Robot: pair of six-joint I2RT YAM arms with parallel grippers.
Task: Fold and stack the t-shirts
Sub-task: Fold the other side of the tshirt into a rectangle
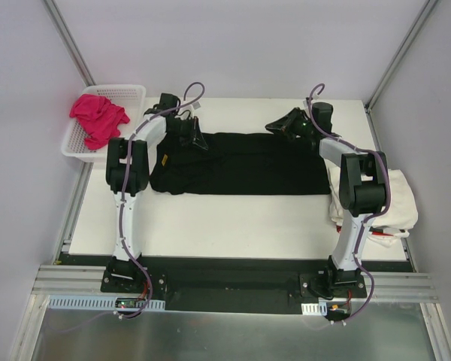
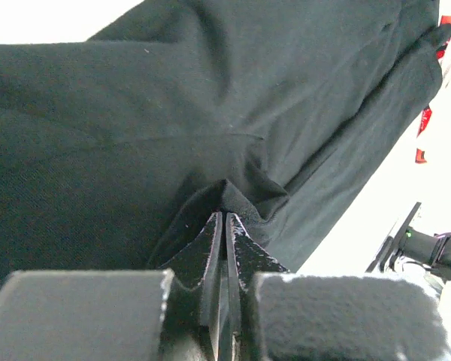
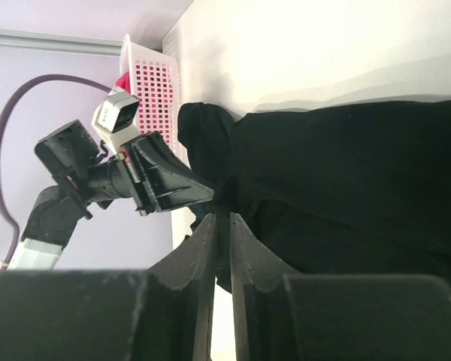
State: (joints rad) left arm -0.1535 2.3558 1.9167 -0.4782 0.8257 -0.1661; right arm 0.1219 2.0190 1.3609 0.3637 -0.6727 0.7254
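Observation:
A black t-shirt lies spread flat across the middle of the table; no daisy print shows. My left gripper is at its far left edge, shut on a pinched fold of the black cloth. My right gripper is at the far edge right of centre, its jaws almost closed with nothing between them. A bright pink t-shirt lies bunched in the basket. Cream-white t-shirts lie piled at the right edge of the table, partly hidden by my right arm.
A white plastic mesh basket stands at the far left off the table edge, also in the right wrist view. Something red shows under the cream pile. Grey walls close in both sides and the back.

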